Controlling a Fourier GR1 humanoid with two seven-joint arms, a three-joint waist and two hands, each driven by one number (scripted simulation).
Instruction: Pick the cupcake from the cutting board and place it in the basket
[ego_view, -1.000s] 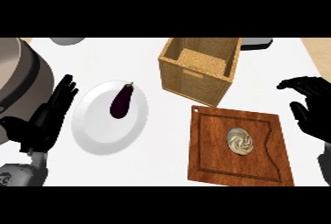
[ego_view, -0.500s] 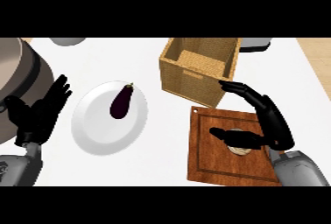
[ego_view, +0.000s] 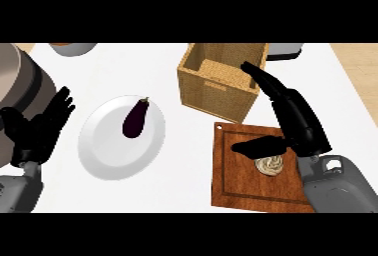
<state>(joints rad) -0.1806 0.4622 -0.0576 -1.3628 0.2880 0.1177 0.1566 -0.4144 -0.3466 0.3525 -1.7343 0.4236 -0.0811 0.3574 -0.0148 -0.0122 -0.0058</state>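
The cupcake (ego_view: 270, 164) sits on the cutting board (ego_view: 238, 180) at the near right of the white surface (ego_view: 148, 75), partly hidden under the right hand (ego_view: 299, 125), whose fingers (ego_view: 260, 77) stretch straight toward the wicker basket (ego_view: 215, 87) just beyond the board while the thumb lies beside the cupcake. To the left, an eggplant (ego_view: 136, 118) lies on a white plate (ego_view: 111, 150). The left hand (ego_view: 37, 130) rests open at the left edge, fingers spread.
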